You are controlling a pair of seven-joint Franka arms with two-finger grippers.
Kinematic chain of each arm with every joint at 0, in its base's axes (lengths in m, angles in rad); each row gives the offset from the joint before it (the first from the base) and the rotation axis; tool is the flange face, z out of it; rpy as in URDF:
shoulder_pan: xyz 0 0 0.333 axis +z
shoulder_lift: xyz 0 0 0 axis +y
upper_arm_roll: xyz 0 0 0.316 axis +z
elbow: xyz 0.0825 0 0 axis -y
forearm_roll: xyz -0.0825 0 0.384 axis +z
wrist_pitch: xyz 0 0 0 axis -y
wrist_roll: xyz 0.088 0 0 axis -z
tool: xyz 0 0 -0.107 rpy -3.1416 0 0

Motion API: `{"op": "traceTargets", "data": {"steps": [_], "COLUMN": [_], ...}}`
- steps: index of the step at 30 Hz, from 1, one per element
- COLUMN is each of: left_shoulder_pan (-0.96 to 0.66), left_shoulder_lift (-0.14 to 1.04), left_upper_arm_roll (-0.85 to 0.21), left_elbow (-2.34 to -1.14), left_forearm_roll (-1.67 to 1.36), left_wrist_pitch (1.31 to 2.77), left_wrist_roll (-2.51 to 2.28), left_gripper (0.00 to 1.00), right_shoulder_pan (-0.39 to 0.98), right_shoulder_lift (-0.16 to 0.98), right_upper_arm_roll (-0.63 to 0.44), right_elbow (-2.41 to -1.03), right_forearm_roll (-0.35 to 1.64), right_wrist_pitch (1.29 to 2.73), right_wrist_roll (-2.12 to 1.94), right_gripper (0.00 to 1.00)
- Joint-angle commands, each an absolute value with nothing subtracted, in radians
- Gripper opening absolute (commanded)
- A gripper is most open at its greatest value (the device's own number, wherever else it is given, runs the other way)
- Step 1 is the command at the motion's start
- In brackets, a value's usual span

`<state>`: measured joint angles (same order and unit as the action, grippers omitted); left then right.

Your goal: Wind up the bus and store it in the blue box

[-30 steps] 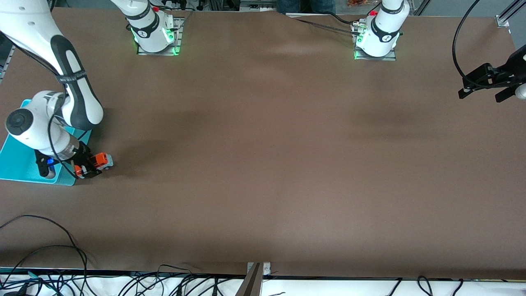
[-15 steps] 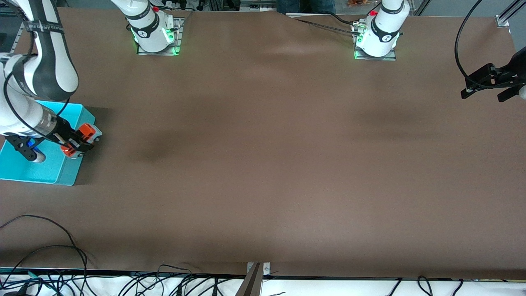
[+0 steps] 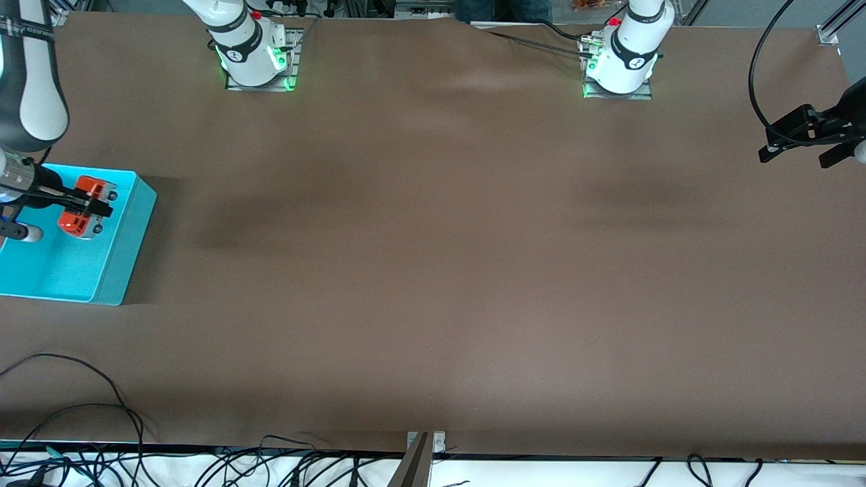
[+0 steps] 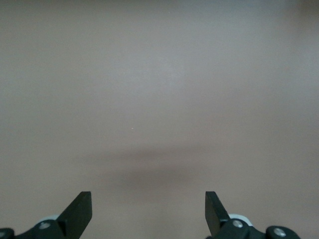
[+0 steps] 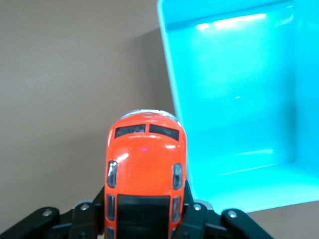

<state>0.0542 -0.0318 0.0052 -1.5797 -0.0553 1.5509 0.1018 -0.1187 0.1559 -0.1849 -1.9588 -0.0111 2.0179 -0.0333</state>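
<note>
My right gripper [image 3: 86, 205] is shut on the bus [image 3: 82, 205], an orange-red toy with a dark roof window, and holds it in the air beside the blue box [image 3: 125, 253]. In the right wrist view the bus [image 5: 145, 169] sits between my fingers with the blue box [image 5: 234, 99] to its right. The box lies at the right arm's end of the table. My left gripper [image 3: 805, 141] is open and empty, raised over the left arm's end of the table, waiting. The left wrist view shows its fingertips [image 4: 79, 211] wide apart over bare table.
Brown table cover [image 3: 433, 270] spans the whole surface. Cables [image 3: 101, 433] lie along the table's edge nearest the front camera. A metal clamp [image 3: 423, 450] sits at the middle of that edge.
My right gripper has lifted the bus off the table beside the box and carried it up and to the edge of the box. The left arm has not moved.
</note>
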Motion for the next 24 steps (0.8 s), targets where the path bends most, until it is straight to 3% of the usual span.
{"op": "traceTargets", "data": {"steps": [1, 10, 24], "left_shoulder_pan": [0.057, 0.057, 0.057], "left_shoulder_lift": [-0.032, -0.032, -0.032], "left_upper_arm_roll": [0.002, 0.002, 0.002], "left_elbow": [-1.563, -1.562, -1.562], "left_forearm_roll": [-0.037, -0.037, -0.037], "left_wrist_pitch": [1.529, 1.529, 1.529], "left_wrist_roll": [0.097, 0.097, 0.095], "left_gripper": [1.0, 1.0, 1.0], "right_shoulder_pan": [-0.118, -0.136, -0.161], "right_shoulder_lift": [0.133, 0.152, 0.23], "right_upper_arm_roll": [-0.245, -0.331, -0.351], "right_elbow": [-1.98, -2.003, -2.028], "right_forearm_roll": [-0.018, -0.031, -0.109], "right_wrist_pitch": [2.008, 2.017, 2.081], "right_wrist_roll": [-0.176, -0.365, -0.428], "right_gripper": [0.0, 0.0, 0.0]}}
